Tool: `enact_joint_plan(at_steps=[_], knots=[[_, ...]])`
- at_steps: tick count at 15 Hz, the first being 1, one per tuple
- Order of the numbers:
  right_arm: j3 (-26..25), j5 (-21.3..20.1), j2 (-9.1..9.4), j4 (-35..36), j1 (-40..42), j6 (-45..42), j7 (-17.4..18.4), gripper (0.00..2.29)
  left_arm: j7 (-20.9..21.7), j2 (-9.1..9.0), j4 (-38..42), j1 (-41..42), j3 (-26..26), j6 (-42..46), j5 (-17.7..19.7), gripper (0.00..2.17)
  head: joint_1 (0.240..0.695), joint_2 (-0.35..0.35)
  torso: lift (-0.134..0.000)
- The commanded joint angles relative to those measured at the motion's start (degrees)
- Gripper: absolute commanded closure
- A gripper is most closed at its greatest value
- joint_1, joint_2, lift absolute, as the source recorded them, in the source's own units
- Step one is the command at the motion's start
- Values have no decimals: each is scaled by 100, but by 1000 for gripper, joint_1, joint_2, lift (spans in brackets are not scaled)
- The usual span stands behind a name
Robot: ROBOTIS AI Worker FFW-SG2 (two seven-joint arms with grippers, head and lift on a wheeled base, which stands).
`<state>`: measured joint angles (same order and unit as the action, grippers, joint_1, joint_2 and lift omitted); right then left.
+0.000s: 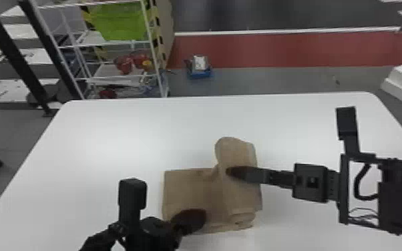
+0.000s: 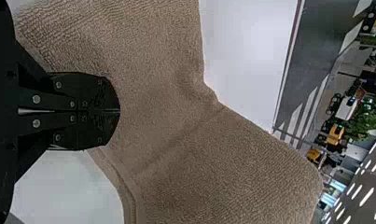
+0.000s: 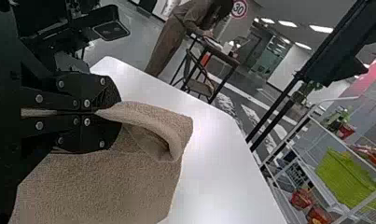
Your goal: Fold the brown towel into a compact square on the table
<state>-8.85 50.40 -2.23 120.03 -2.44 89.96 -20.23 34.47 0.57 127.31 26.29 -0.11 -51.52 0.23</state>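
In the head view, the towel (image 1: 185, 188) lies on the table (image 1: 137, 130), toward its six o'clock side, with a thick flap (image 1: 240, 197) raised along the towel's three o'clock side and poking past the rest toward one o'clock. Your right gripper (image 1: 231, 171) comes in from three o'clock and meets the flap; your left gripper (image 1: 199, 217) sits over the towel's near part, around seven o'clock. The near end of the flap ends in a loose curl, and your left gripper covers some of the cloth there, so you can't make out that corner. In the left wrist view, its fingers (image 2: 87, 88) are pressed together with no cloth seen between them; whether they bear on the towel is hard to tell. Expect it to be light, limp and grippy rather than slippery, ready to bunch if you drag it. In the right wrist view, the fingers (image 3: 90, 88) pinch the towel's edge, which loops away in a soft bend. That edge looks the right hold, since a light pinch should carry it, though you can't see how many layers are caught, and the towel's near part is cut off.
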Motion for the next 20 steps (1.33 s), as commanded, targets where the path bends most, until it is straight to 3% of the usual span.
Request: enact_joint_plan(at_steps=[1,7,11,16,20], knots=[[235,-92,30,-129,15,12,1,1200,7,13,-4,-10,11,-12,-6,1504,695,117,-123],[182,-189,21,-261,33,12,81,1200,95,13,189,87,477,-170,258,1501,695,154,-123],[173,-198,21,-182,121,12,98,1200,113,-4,-294,-45,670,410,267,1501,695,190,-123],[155,-119,-5,90,200,12,283,1200,165,13,-584,-203,644,304,188,1504,695,196,-123],[454,-180,21,-59,156,-861,388,1200,244,4,-602,-291,583,93,135,1504,695,196,-123]])
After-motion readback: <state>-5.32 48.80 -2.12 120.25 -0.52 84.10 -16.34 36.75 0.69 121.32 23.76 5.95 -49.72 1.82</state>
